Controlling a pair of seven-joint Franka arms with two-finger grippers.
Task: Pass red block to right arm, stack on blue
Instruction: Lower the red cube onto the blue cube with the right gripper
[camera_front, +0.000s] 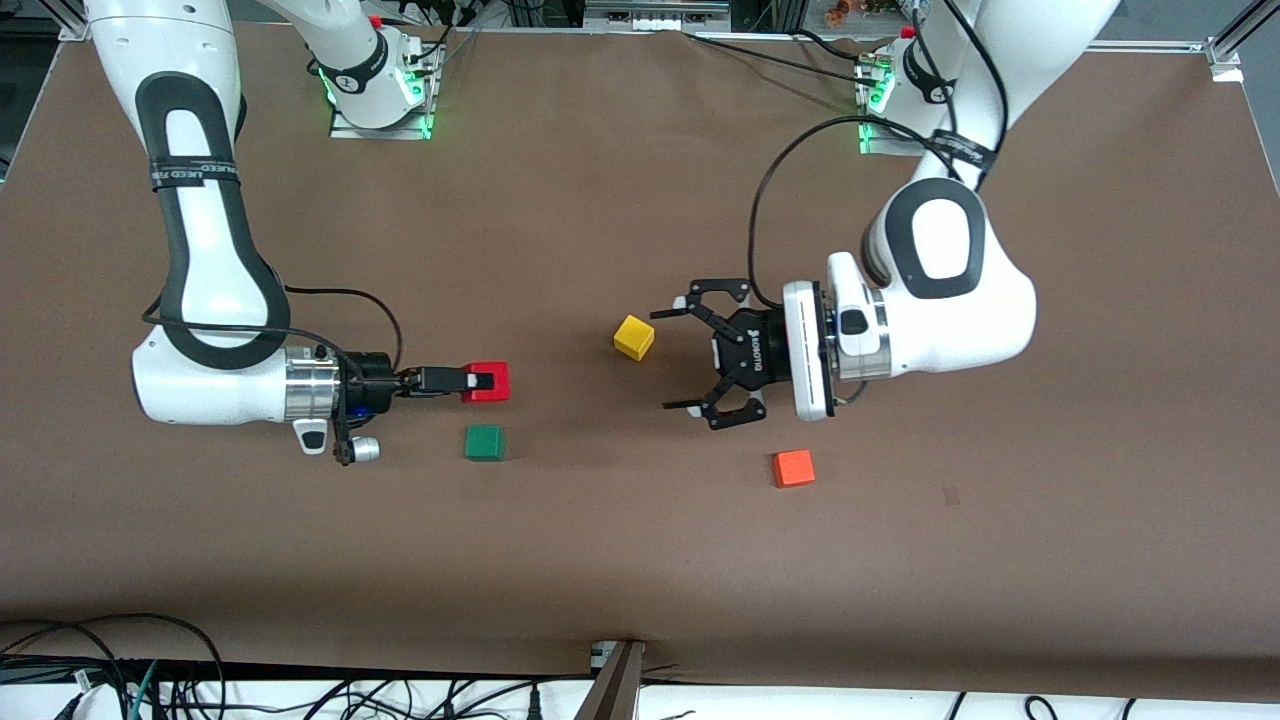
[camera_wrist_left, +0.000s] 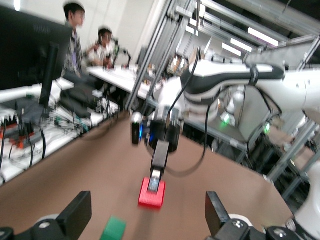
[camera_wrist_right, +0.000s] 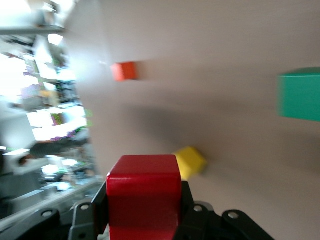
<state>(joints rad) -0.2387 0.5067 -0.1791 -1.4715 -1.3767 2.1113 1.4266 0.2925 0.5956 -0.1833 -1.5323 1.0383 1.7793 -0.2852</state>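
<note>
My right gripper (camera_front: 482, 381) is shut on the red block (camera_front: 486, 381) and holds it well above the table, just above the green cube (camera_front: 485, 442) in the front view. The red block fills the space between the fingers in the right wrist view (camera_wrist_right: 144, 195). The left wrist view also shows it (camera_wrist_left: 152, 192) in the right gripper's slim fingers. My left gripper (camera_front: 668, 360) is open and empty, beside the yellow cube (camera_front: 634, 337), and faces the right gripper. No blue cube shows in any view.
An orange cube (camera_front: 793, 468) lies nearer the front camera than the left gripper. The green, yellow and orange cubes lie apart on the brown table (camera_front: 640, 560). Cables run along the table's front edge.
</note>
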